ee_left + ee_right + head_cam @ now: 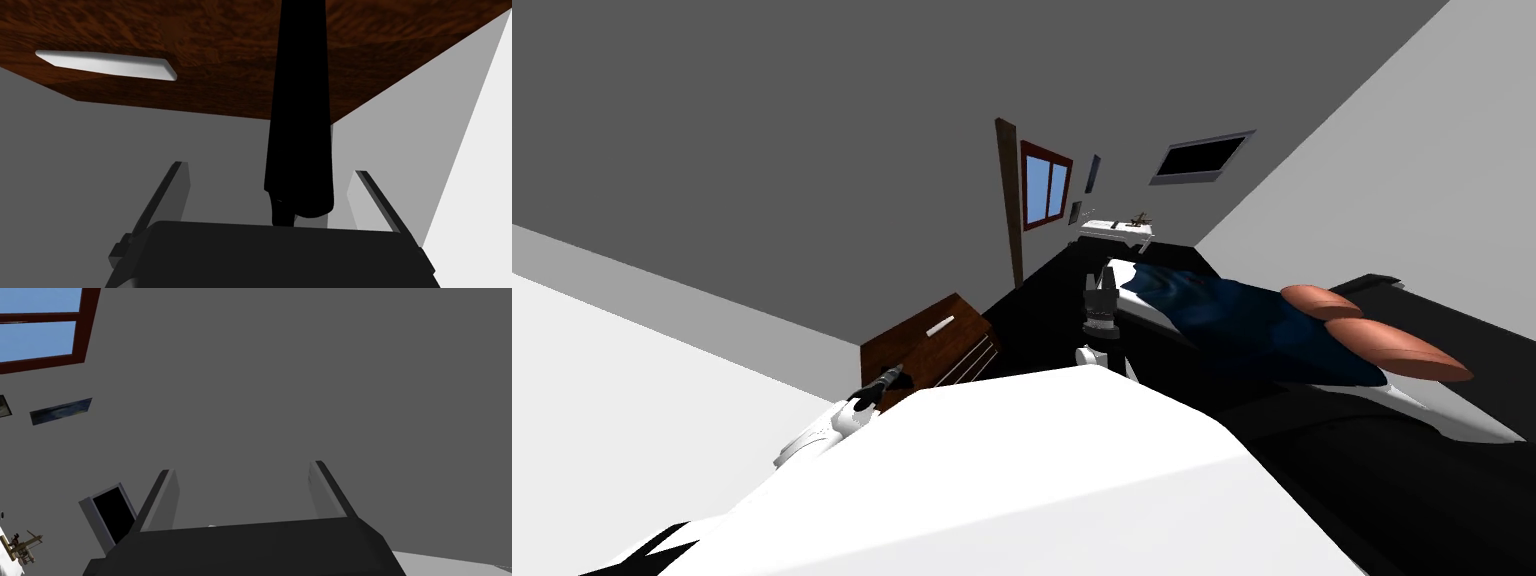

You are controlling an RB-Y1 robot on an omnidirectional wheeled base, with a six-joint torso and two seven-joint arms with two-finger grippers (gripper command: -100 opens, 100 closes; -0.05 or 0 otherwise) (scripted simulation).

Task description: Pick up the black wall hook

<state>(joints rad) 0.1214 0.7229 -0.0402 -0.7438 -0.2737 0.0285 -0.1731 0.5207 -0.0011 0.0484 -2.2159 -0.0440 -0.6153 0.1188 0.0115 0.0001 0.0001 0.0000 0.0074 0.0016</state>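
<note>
Black wall hook [299,115]: a long, plain black shape running straight out from the body of the left end effector [271,169], between its fingers and across the near edge of the bench [225,45]. I cannot tell whether its far part rests on the bench top or hangs above it.
Left grip: spread wide, pinching nothing. The hook sits off-centre, just beside one finger with a slim gap and well apart from the other.
Why held so: the fingers straddle the hook along its length, which reads as lining up to close on its narrow sides. By my judgement the grasp is not yet made.
Bench: brown, wood-grained top, with drawer fronts showing in the head view, where the left arm reaches to its near corner.
White bar [107,65]: flat on the bench top, well to the side of the hook and outside the span of the fingers.
Edges: the bench's edge passes behind the hook about midway along it. Past that edge lie plain grey surfaces, so the end of the hook nearest the grip has open room on both sides.
Room to move: closing should meet nothing but the hook, and a pull back toward the robot looks free. Being off-centre, the hook would likely be touched by one finger first and could be nudged sideways.
Right end effector [241,467]: spread and empty, held forward between the bench and the bed [1442,412], well apart from the left arm.
</note>
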